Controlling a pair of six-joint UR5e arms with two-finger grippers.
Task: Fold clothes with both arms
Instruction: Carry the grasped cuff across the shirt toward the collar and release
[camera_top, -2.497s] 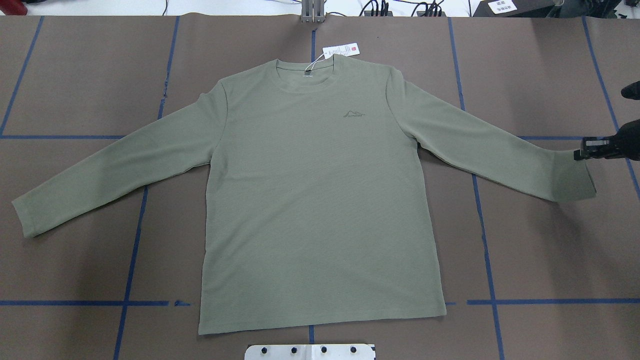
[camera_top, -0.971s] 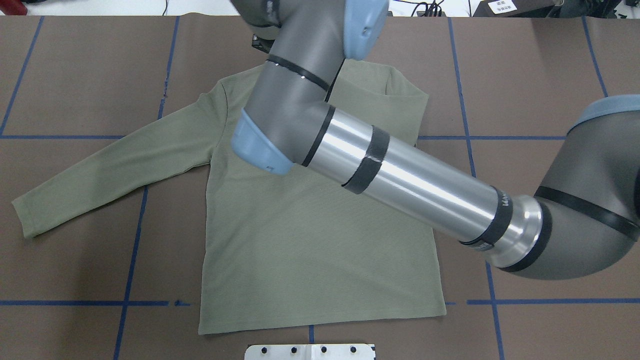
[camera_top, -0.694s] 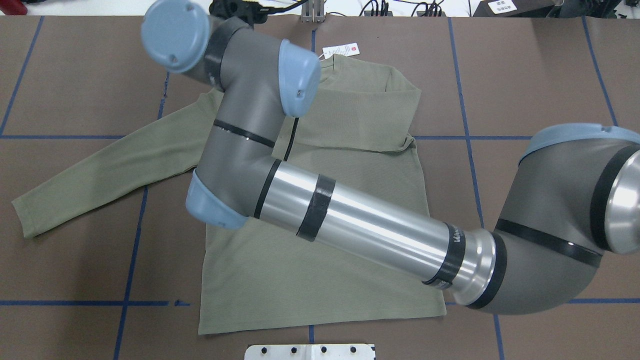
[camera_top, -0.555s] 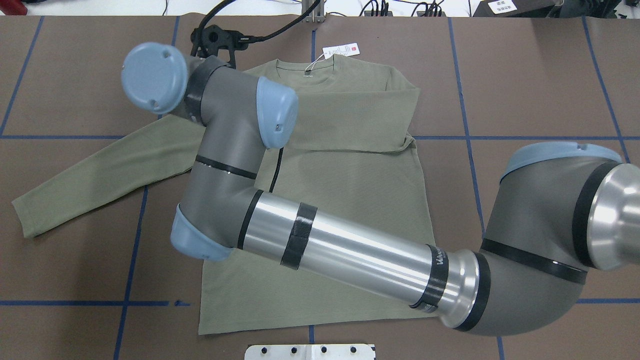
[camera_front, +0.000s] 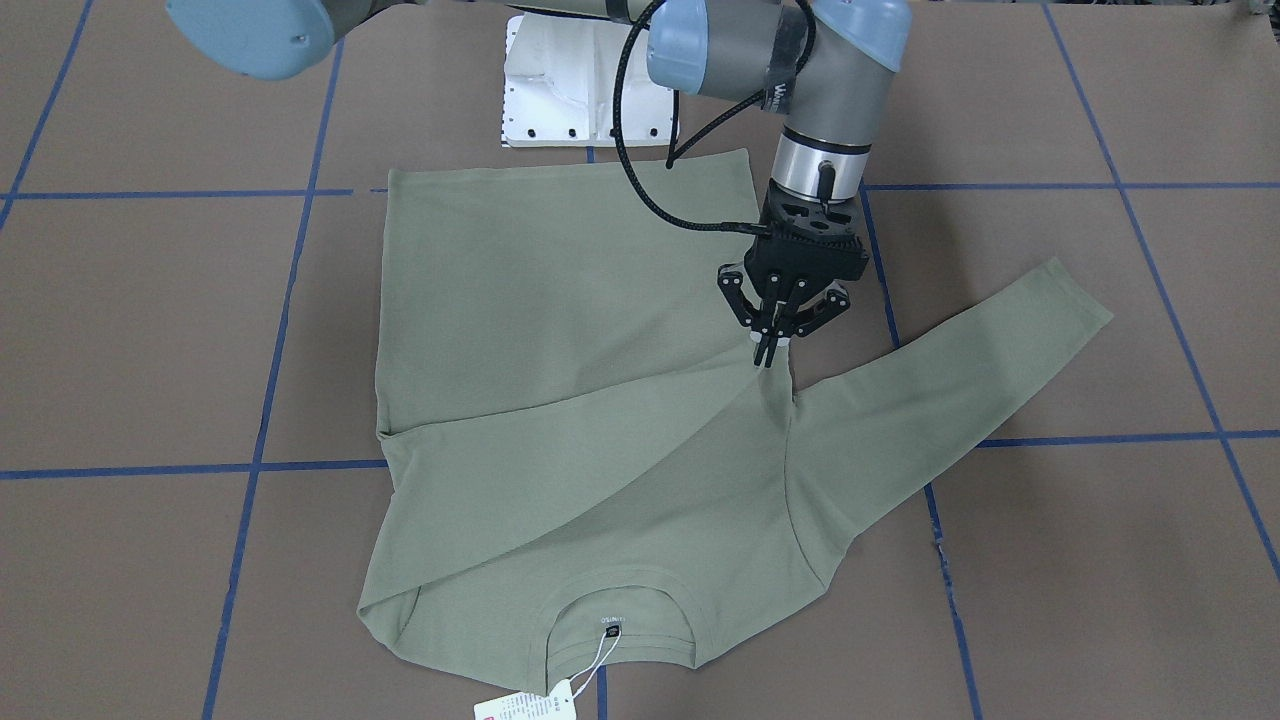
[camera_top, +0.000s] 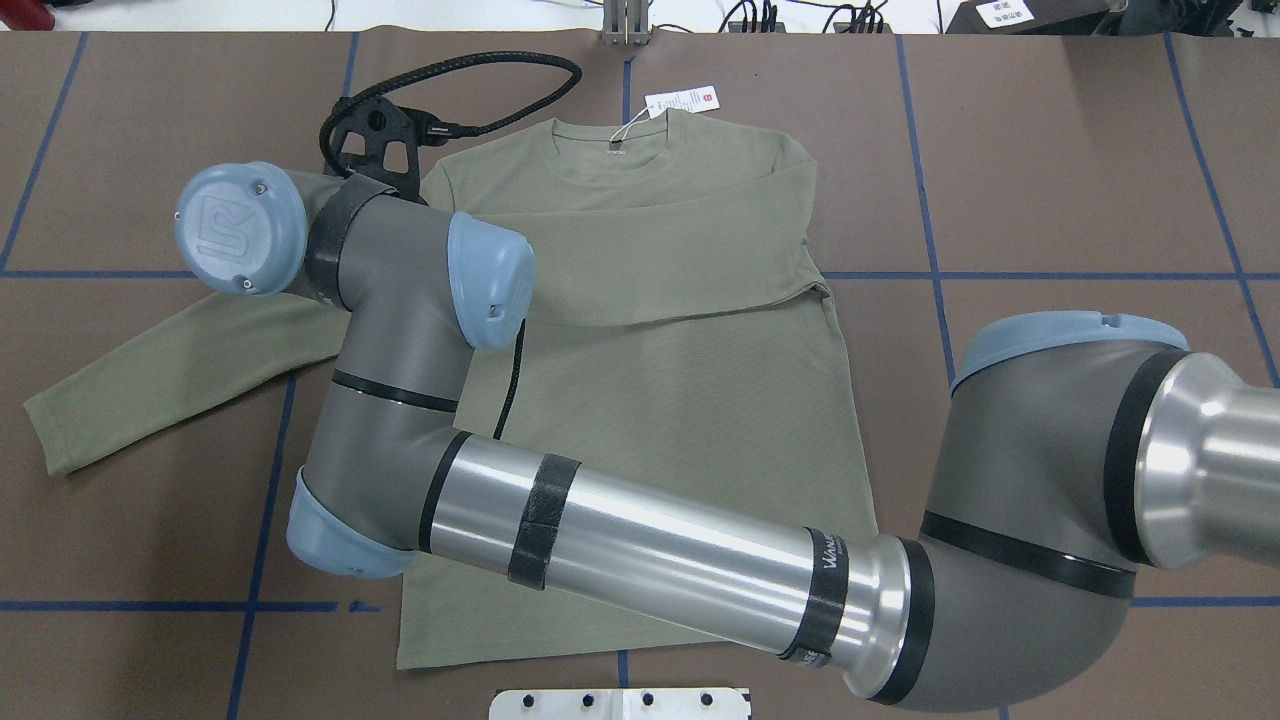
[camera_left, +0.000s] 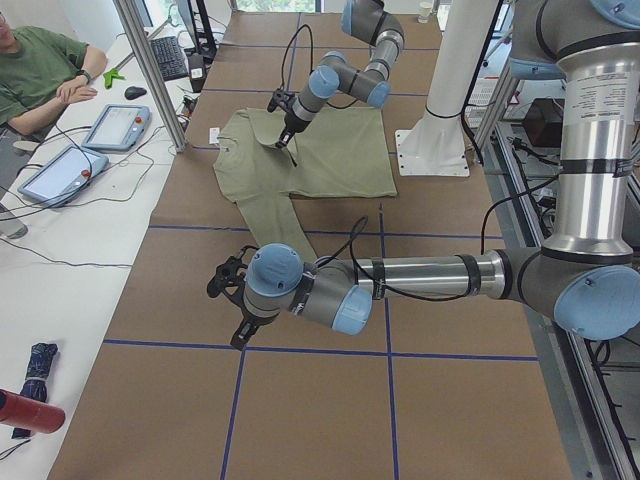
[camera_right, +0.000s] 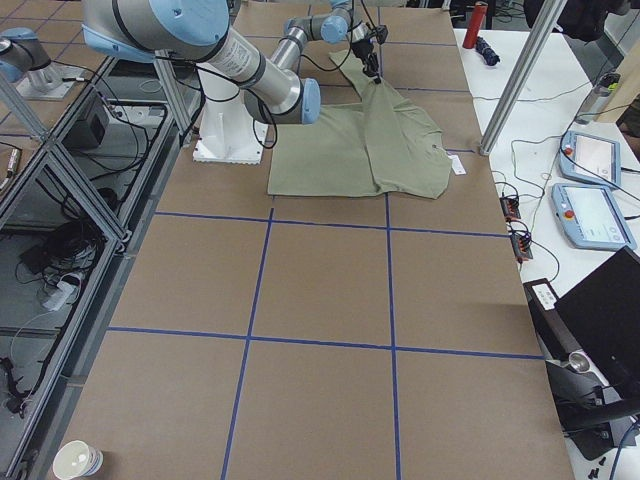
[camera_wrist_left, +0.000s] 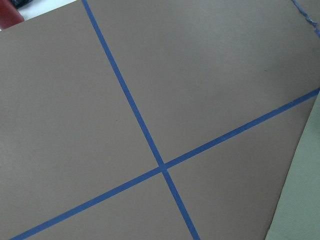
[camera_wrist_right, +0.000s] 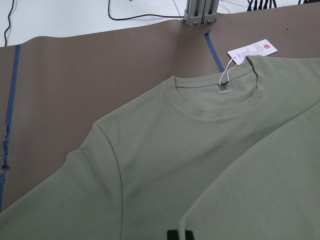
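Observation:
The sage-green shirt (camera_top: 690, 400) lies face up on the brown table, neckline and white hang tag (camera_top: 683, 100) at the far side. Its right sleeve (camera_front: 560, 470) is folded across the chest. The left sleeve (camera_top: 170, 370) lies stretched out flat. My right arm reaches across the shirt, and the right gripper (camera_front: 766, 352) points down with its fingers shut on the folded sleeve's cuff, near the left armpit. In the overhead view the wrist hides it. My left gripper (camera_left: 230, 300) hovers low over bare table beyond the left cuff; I cannot tell whether it is open or shut.
The white pedestal base (camera_front: 590, 90) stands at the shirt's hem edge. Blue tape lines (camera_top: 262, 520) grid the table. At the far side, a person (camera_left: 40, 70) sits at a desk with tablets (camera_left: 115, 125) behind an aluminium post (camera_left: 150, 70).
The right arm has swept from the table's right edge across to the left, carrying the right sleeve over the chest. Over the last half second its wrist moved further left and toward the robot.

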